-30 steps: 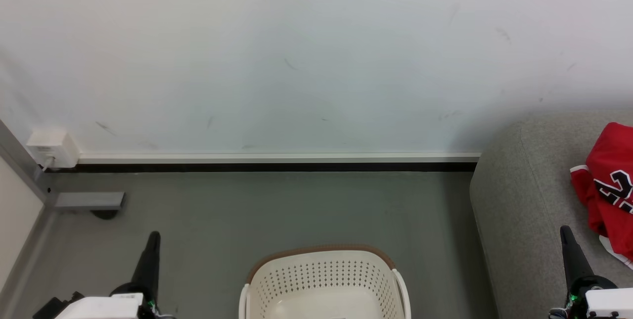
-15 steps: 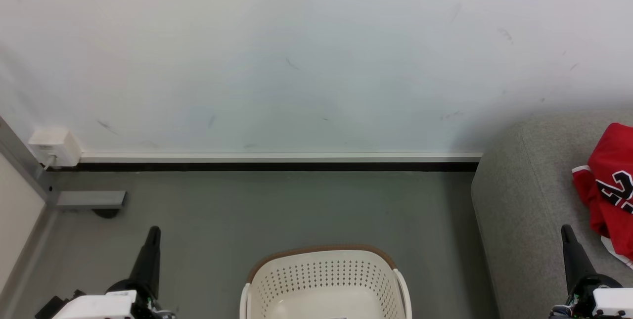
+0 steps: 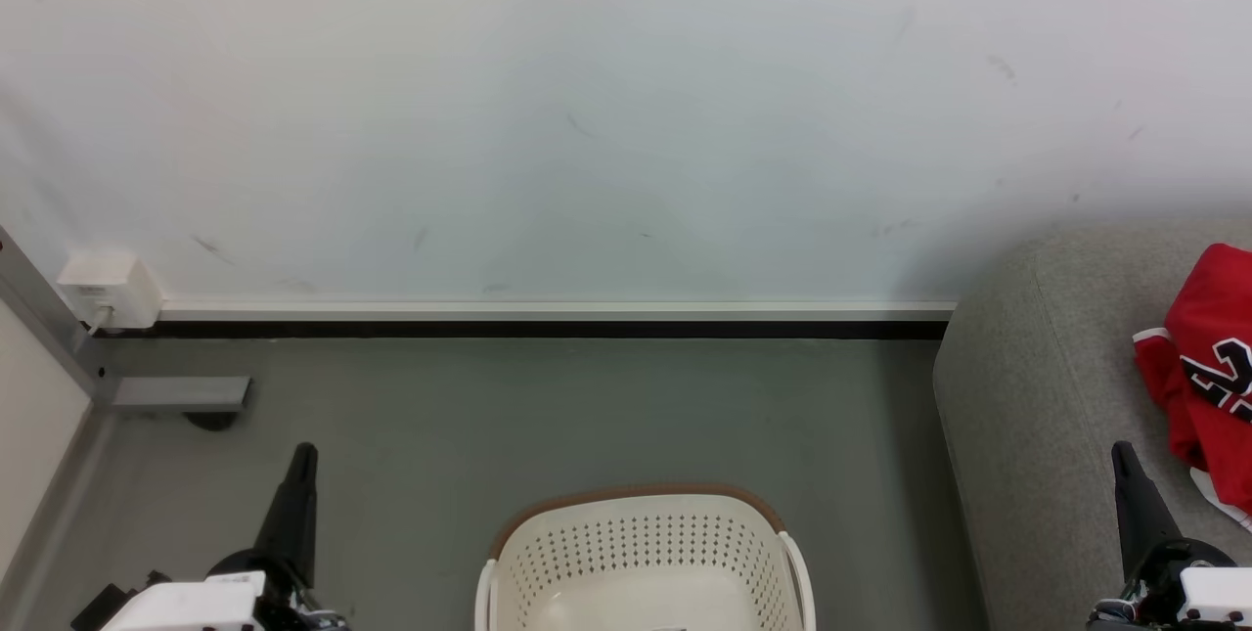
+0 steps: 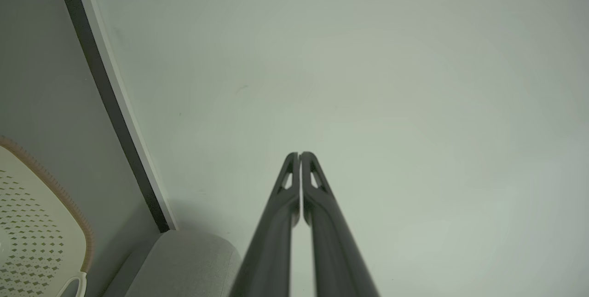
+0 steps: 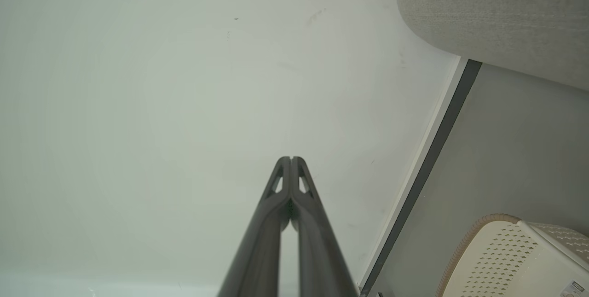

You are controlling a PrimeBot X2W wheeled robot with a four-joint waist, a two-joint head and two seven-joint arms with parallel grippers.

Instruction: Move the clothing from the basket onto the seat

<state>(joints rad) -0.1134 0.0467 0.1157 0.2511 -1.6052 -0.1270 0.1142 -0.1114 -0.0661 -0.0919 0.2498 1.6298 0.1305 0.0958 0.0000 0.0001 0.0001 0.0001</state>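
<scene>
White wall (image 3: 626, 103) on the far side, grey floor (image 3: 548, 406) below it. Seat (image 3: 1037, 386) at right, its end against the wall. Basket (image 3: 641, 548) near centre on the floor, left of the seat and apart from it. Clothing (image 3: 1208, 357) lies on the seat, far right. My left gripper (image 4: 299, 155) and right gripper (image 5: 291, 159): fingers pressed together, holding nothing, pointing at the wall.
</scene>
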